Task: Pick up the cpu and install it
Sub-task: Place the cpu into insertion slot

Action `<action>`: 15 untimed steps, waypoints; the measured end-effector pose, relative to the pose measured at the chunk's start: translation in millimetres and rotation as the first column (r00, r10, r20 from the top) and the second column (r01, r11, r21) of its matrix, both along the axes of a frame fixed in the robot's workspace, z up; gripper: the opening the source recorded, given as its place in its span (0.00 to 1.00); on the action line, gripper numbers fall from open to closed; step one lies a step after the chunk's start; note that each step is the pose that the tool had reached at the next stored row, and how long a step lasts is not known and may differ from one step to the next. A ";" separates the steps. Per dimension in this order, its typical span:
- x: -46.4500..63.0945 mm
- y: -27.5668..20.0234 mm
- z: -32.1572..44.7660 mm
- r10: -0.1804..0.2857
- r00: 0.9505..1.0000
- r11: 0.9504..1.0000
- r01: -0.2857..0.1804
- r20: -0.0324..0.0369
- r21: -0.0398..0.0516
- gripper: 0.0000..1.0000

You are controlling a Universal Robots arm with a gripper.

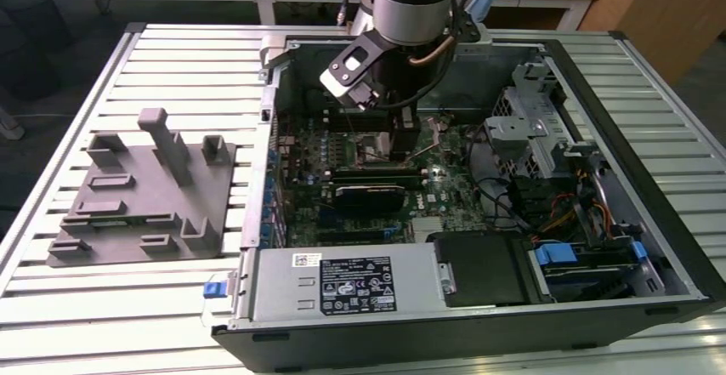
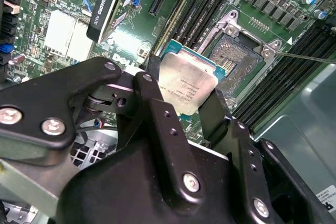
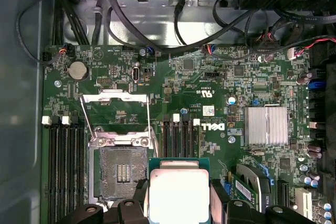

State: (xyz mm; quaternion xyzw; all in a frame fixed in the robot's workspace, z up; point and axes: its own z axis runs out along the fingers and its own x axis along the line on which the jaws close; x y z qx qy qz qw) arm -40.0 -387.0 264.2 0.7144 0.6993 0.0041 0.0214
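The gripper, jaws pinching the chip by two opposite edges, should hold it level and square it over the open socket just beside it.

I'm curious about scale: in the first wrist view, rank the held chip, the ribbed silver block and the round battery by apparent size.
1. The cpu, but it is nearest the camera, so its lead is unsure.
2. The ribbed silver block.
3. The round battery, plainly smallest.

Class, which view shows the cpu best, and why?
The second wrist view: the cpu, held in the tool, shows most of its top. The first wrist view crops it; the exterior view shows the arm above.
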 end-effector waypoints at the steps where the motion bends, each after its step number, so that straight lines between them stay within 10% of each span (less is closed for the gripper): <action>1: 0.0 0.0 -0.5 0.000 1.000 1.000 0.000 0.000 0.000 0.54; 15: 0.0 0.0 -7.2 0.000 1.000 1.000 0.000 -0.001 0.000 0.54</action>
